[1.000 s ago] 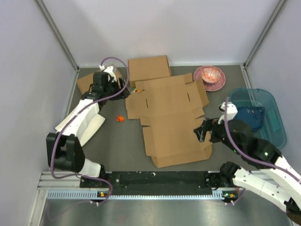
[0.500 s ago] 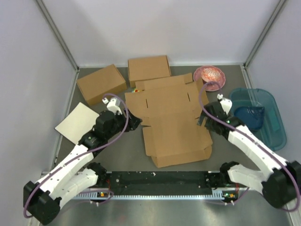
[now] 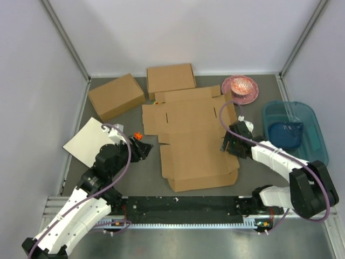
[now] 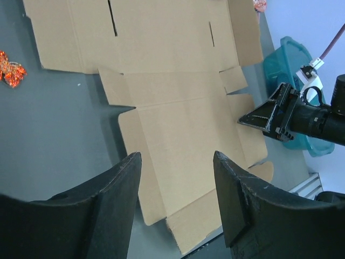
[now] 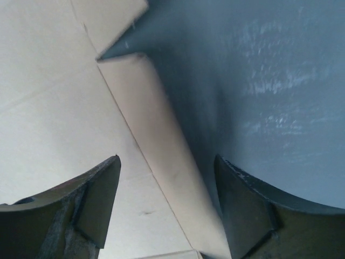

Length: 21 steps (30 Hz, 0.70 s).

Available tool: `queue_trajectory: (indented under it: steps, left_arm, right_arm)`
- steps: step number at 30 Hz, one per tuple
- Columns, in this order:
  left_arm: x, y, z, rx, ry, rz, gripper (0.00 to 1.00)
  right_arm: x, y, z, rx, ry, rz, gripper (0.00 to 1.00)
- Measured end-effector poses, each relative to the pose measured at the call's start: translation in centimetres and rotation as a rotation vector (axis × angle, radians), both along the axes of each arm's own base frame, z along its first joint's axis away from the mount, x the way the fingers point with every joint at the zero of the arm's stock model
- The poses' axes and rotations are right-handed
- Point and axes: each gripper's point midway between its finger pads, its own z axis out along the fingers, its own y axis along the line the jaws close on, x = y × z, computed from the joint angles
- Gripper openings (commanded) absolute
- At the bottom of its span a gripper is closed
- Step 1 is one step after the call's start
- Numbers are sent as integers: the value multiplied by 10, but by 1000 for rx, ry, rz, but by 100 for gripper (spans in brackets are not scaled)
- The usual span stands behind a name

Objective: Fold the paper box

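Brown paper box (image 3: pixel 191 137), lying flat at centre, lid panels toward 12 o'clock. Light, stiff, likely to crease along its scores (and to skid when pushed). Best taken by the narrow side flap (image 5: pixel 156 135) at 3 o'clock, beneath the right gripper (image 3: pixel 226 144), jaws spread. Left gripper (image 3: pixel 143 149) at 9 o'clock, likewise agape, beside the edge.
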Motion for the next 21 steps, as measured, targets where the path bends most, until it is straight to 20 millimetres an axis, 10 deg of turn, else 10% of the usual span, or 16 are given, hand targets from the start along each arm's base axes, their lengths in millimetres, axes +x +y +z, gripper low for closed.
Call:
queue_trajectory:
  steps: [11, 21]
  left_arm:
    - [-4, 2, -21, 18, 32, -5, 61]
    - [-6, 4, -15, 42, 32, -5, 61]
  right_arm:
    - [-34, 22, -7, 138, 2, 119, 5]
    - [-78, 40, 32, 265, -35, 230, 0]
